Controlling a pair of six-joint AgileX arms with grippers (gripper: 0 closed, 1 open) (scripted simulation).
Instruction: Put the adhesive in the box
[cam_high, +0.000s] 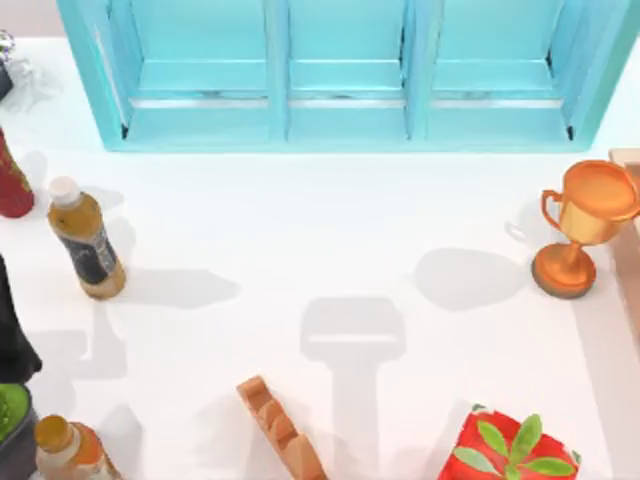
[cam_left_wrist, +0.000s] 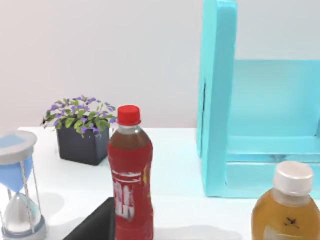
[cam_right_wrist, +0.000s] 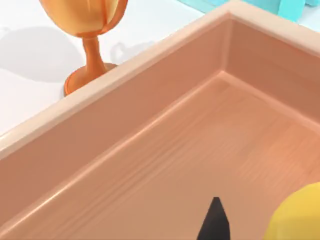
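In the right wrist view, a rounded yellow body (cam_right_wrist: 297, 215), apparently the adhesive, sits low over the floor of the wooden box (cam_right_wrist: 165, 145), with one dark fingertip (cam_right_wrist: 214, 222) of the right gripper just beside it; whether the fingers pinch it or stand spread cannot be told. The box's pale rim runs diagonally, and outside it stands the orange trophy (cam_right_wrist: 87, 30) on the white table (cam_right_wrist: 30, 90). From above, the trophy (cam_high: 585, 225) stands near the table's right edge, just beside a sliver of the box (cam_high: 628, 250). A turquoise shelf unit (cam_high: 345, 75) spans the far side. At the left side stand a brown tea bottle (cam_high: 87, 240) with a white cap and a red soda bottle (cam_high: 12, 180) (cut off by the edge). A red gift box with green leaves (cam_high: 510, 445) and a notched wooden rack (cam_high: 280, 420) lie near the front. The left wrist view looks past the soda bottle (cam_left_wrist: 130, 175) toward a potted purple-flowered plant (cam_left_wrist: 80, 130) and a blue hourglass (cam_left_wrist: 20, 190).
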